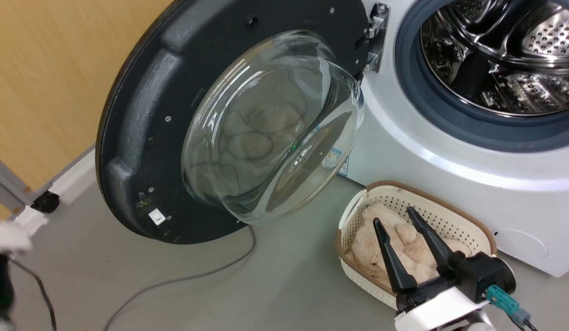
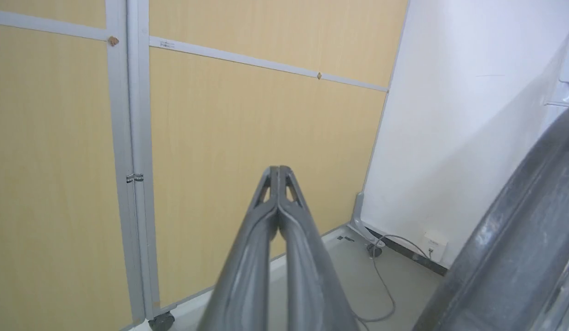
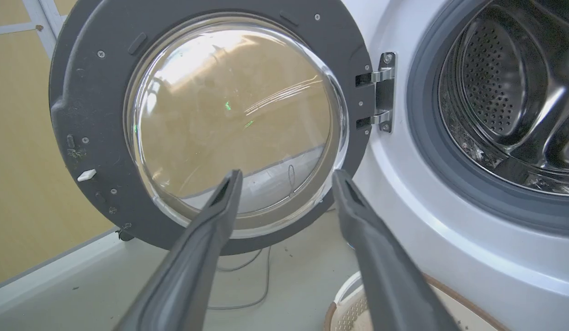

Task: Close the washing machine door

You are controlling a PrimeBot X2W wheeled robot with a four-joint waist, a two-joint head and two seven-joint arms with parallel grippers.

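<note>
The door (image 1: 238,124) is showing a matt, grainy black plastic rim around glossy clear glass; the drum (image 1: 509,59) is gleaming as polished, perforated steel.

The left gripper (image 2: 278,171), its two long dark fingers pressed together, points toward a yellow wood-grain partition wall (image 2: 247,128). At four o'clock curves the dark grey rim of the round washing machine door (image 2: 509,257). A thin grey cable (image 2: 386,286) lies at five o'clock.

Head and right wrist toward door (image 1: 141,115)

Mock laundry bay, lab-style — washer (image 1: 427,151) w/ wheeled partition panels (image 2: 220,138).
</note>
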